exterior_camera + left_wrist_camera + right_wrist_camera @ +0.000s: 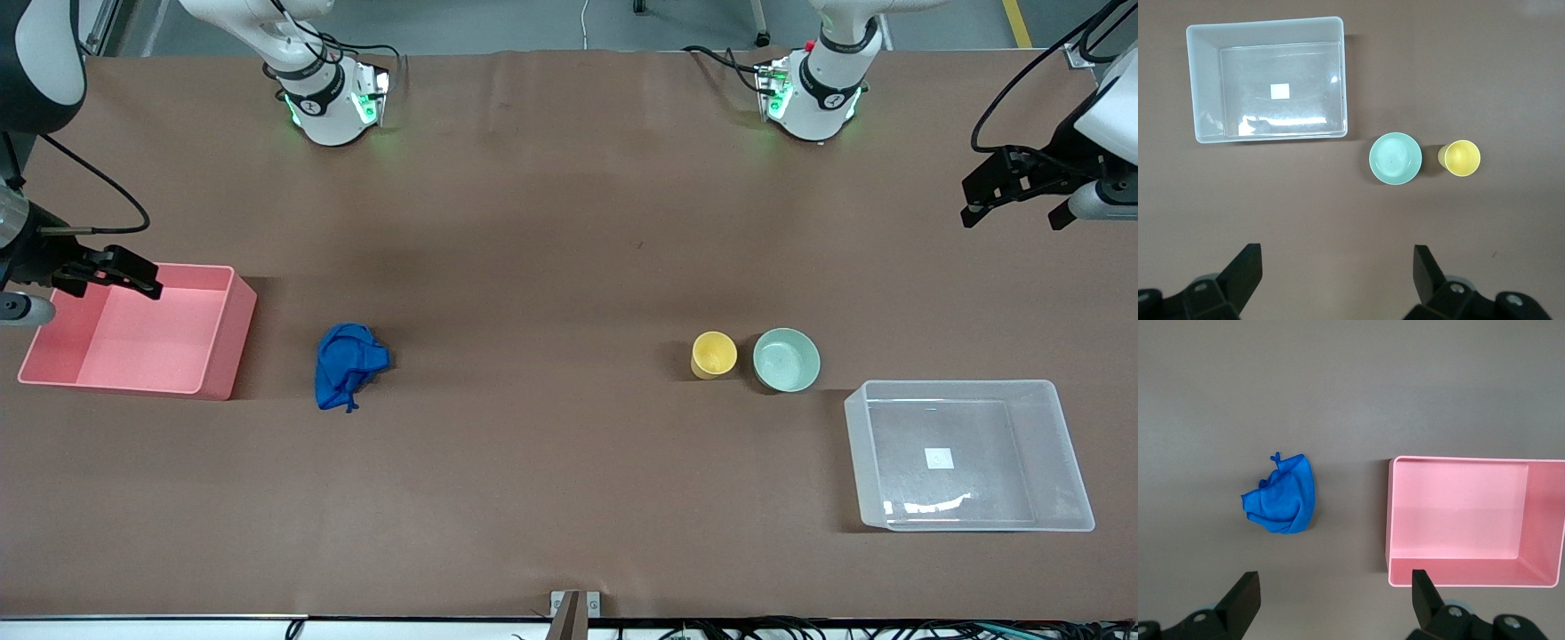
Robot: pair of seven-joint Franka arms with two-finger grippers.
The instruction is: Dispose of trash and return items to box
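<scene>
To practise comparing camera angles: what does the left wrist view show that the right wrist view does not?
Only the left wrist view shows the clear box, the mint-green bowl and the yellow cup, with the open left gripper above the table. Only the right wrist view shows the blue trash wad, the pink bin and the open right gripper. Both share the brown table.

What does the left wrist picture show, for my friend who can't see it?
A mint-green bowl and a yellow cup stand side by side on a brown table, near an empty clear box. The open left gripper hovers above the table.
</scene>
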